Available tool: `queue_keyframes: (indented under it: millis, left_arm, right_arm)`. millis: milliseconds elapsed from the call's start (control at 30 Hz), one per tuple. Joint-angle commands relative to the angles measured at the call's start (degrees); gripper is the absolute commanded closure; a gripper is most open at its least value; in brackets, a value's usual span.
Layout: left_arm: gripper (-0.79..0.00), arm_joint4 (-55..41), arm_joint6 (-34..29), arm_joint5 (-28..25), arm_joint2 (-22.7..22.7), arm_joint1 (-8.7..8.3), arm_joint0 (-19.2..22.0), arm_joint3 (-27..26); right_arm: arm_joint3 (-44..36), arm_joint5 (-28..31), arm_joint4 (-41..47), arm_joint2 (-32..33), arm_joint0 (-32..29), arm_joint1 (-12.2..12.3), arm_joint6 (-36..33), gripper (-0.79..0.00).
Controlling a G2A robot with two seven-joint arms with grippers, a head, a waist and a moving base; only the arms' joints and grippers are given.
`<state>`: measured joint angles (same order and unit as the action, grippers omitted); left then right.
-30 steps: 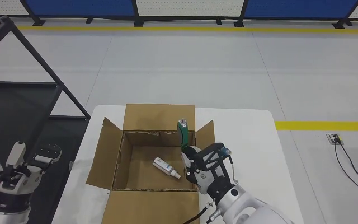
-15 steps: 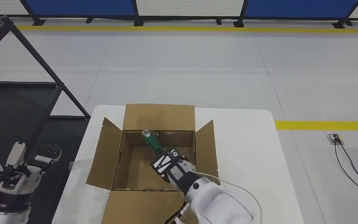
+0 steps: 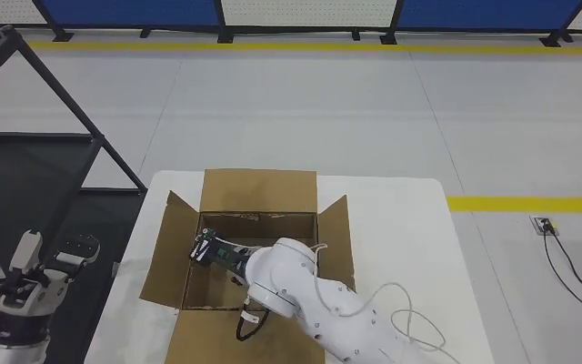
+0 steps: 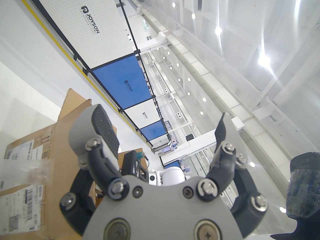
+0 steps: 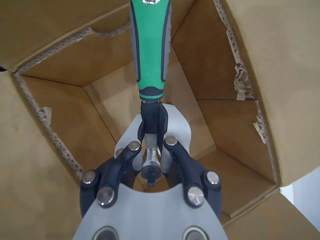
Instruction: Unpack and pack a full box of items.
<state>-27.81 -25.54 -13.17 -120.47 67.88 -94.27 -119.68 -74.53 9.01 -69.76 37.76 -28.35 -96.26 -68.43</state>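
An open cardboard box (image 3: 218, 191) stands on the white table (image 3: 391, 227). My right gripper (image 5: 152, 123) is shut on a green-handled tool (image 5: 150, 38) by its dark neck, with the handle pointing up, away from the box (image 5: 225, 58) floor. From above, the tool (image 3: 207, 248) lies low at the box's left inner wall, and the white right arm (image 3: 291, 282) covers most of the box floor. My left gripper (image 4: 162, 128) is open and holds nothing; it points upward, beside an outer cardboard flap (image 4: 30, 156). The left arm (image 3: 36, 273) rests off the table's left edge.
A black metal frame (image 3: 55, 109) stands at the left beyond the table. The box flaps fold outward on all sides. Bare table lies to the right of the box. A dark object (image 4: 303, 186) sits at the edge of the left wrist view.
The right arm has carried the green-handled tool from above the box's right rear corner leftward and down into the box. A small white bottle seen on the box floor is now covered by the arm.
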Motion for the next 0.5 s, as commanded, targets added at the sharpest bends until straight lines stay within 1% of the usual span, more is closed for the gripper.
queue_keyframes:
  millis: [0,367,467]
  left_arm:
    - [-0.785,0.0,0.0,0.0,0.0,0.0,0.0,0.0]
    - [-0.785,0.0,0.0,0.0,0.0,0.0,0.0,0.0]
    - [-0.785,0.0,0.0,0.0,0.0,0.0,0.0,0.0]
  right_arm:
    - [3.19,-0.85,0.51,-0.49,1.41,-0.56,-0.95,0.0]
    - [3.27,-0.84,0.47,-0.51,1.18,-0.55,-0.58,0.0]
    - [5.67,0.6,0.63,-0.95,0.23,-0.71,0.93,0.0]
